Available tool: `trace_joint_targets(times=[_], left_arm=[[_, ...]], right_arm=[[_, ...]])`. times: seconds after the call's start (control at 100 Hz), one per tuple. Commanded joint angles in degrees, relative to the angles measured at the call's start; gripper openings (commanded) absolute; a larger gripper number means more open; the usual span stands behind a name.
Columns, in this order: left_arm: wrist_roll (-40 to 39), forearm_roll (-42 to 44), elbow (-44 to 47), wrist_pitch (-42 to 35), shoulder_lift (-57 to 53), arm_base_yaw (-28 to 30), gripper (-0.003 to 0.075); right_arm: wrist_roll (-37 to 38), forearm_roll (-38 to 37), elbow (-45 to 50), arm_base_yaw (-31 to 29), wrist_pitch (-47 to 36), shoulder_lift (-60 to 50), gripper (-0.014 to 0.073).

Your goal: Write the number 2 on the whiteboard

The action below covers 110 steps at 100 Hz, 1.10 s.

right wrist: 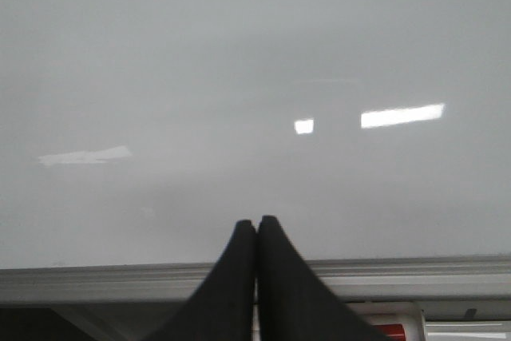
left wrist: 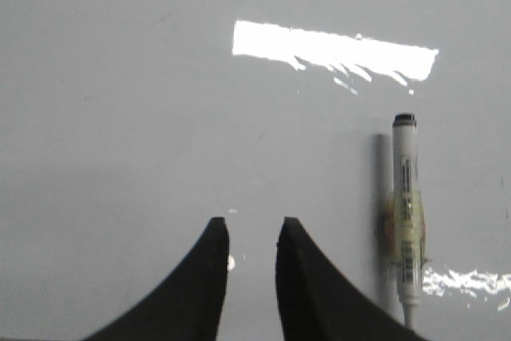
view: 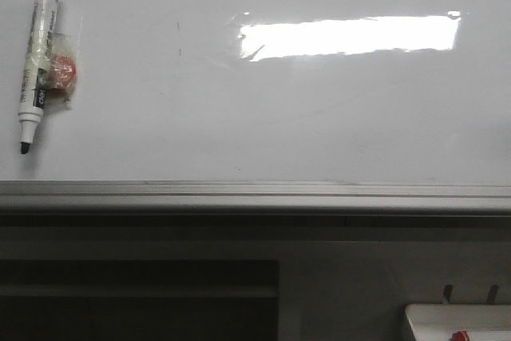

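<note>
Left claw (left wrist: pixel 249 233) parted, empty, over bare whiteboard (left wrist: pixel 160 101); marker (left wrist: pixel 407 229) just beside. Right claw (right wrist: pixel 256 229) closed, empty.

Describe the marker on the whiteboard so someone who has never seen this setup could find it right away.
Start with the big glossy whiteboard and go to its far left side. The marker lies there, uncapped, black tip toward the silver rail. It is the only pen on the board, with a red-and-yellowish taped lump at its middle.
</note>
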Motion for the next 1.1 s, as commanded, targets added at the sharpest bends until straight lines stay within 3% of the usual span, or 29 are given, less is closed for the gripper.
trace_joint_targets(times=[0.0, 0.16, 0.25, 0.41, 0.5, 0.77, 1.09], left_arm=[[-0.5, -1.9, -1.6, -8.0, 1.3, 0.1, 0.0242], [0.7, -0.6, -1.7, -6.8, 1.3, 0.0, 0.0249], [8.5, -0.8, -1.7, -6.4, 1.5, -1.0, 0.0265], [14.6, -8.3, -1.8, -6.4, 5.4, -4.6, 0.0361], [16.6, -10.3, -1.8, -7.2, 9.5, -8.1, 0.0372], [16.7, -8.3, -1.8, -24.7, 24.5, -19.0, 0.0372], [16.7, -11.6, -1.9, -35.3, 40.6, -28.3, 0.0372]], right_arm=[[-0.8, 0.5, -2.1, -0.1, -3.9, 0.9, -0.0061], [-0.8, 0.5, -2.1, -0.1, -3.7, 0.9, -0.0061], [-0.8, 0.4, -2.1, -0.1, -3.6, 0.9, -0.0061], [-0.8, 0.2, -2.1, -0.1, -3.2, 0.9, -0.0061], [-0.8, 0.2, -2.1, 0.1, -3.3, 0.9, -0.0061], [-0.8, 0.2, -2.1, 3.2, -3.9, 0.9, -0.0060], [-0.8, 0.2, -2.1, 3.2, -3.7, 0.9, -0.0061]])
